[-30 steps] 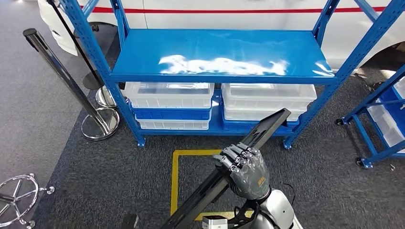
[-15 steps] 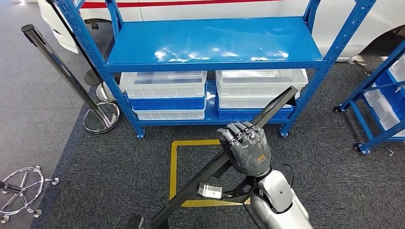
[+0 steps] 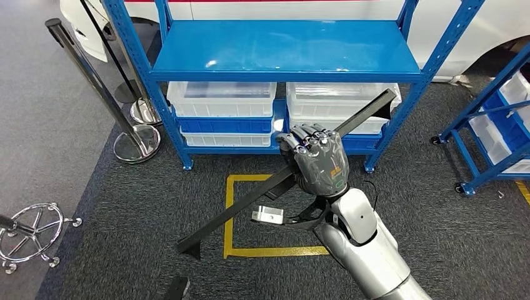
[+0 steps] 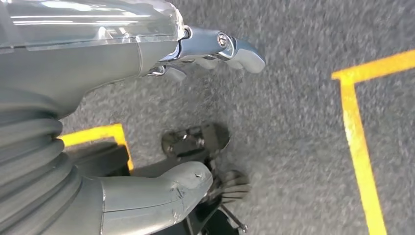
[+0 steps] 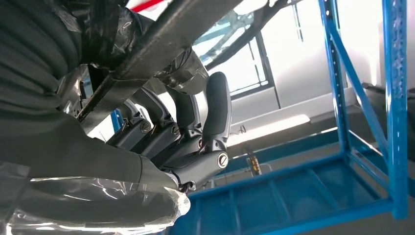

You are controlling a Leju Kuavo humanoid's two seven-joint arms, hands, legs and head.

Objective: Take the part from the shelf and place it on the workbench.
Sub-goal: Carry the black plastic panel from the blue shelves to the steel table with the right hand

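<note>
The part is a long black bar [image 3: 244,203] held at a slant above the carpet. Its upper end points at the blue shelf [image 3: 281,47] and its lower end hangs over the carpet left of the yellow floor square [image 3: 229,212]. My right hand [image 3: 315,159] grips the bar around its middle, fingers wrapped over it. In the right wrist view the bar [image 5: 161,39] crosses the palm with the right hand [image 5: 195,142] curled beneath it. My left hand [image 4: 147,122] hangs over the carpet, its fingers [image 4: 215,46] and thumb [image 4: 161,196] apart with nothing between them.
White bins [image 3: 222,99] sit on the shelf's lower level. A chrome stanchion [image 3: 87,69] with a round base [image 3: 137,142] stands at the left, and a chrome star base [image 3: 31,234] lies nearer. A second blue rack [image 3: 494,125] stands at the right.
The view has shifted slightly. My right hand has lifted the bar higher and farther forward, and the bar's lower end has come up into view.
</note>
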